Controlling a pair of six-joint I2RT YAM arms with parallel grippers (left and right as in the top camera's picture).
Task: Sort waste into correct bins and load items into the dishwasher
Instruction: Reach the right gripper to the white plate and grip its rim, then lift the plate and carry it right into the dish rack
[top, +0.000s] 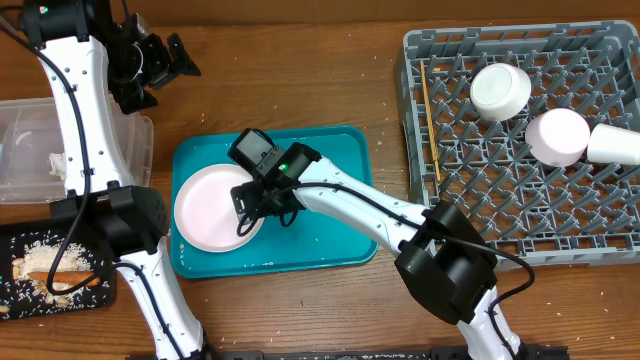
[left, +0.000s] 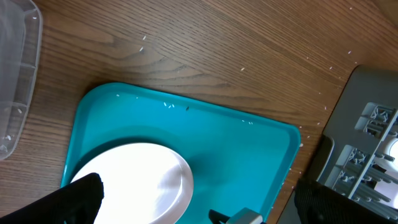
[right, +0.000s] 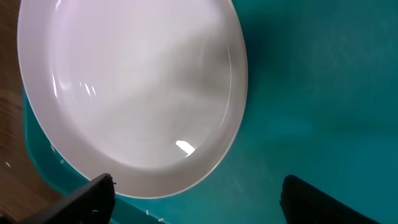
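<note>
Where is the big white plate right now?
In the overhead view, the large plate lies on the left half of the teal tray, with the right gripper over its edge.

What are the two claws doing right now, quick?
Left claw: open, empty.
Right claw: open over the plate, not holding it.

The left arm (top: 75, 110) reaches up and away from its base, the left gripper (top: 165, 80) held with jaws spread wide. The right arm (top: 350, 200) stretches leftward, the right gripper (top: 262, 208) pointing down, jaws parted
</note>
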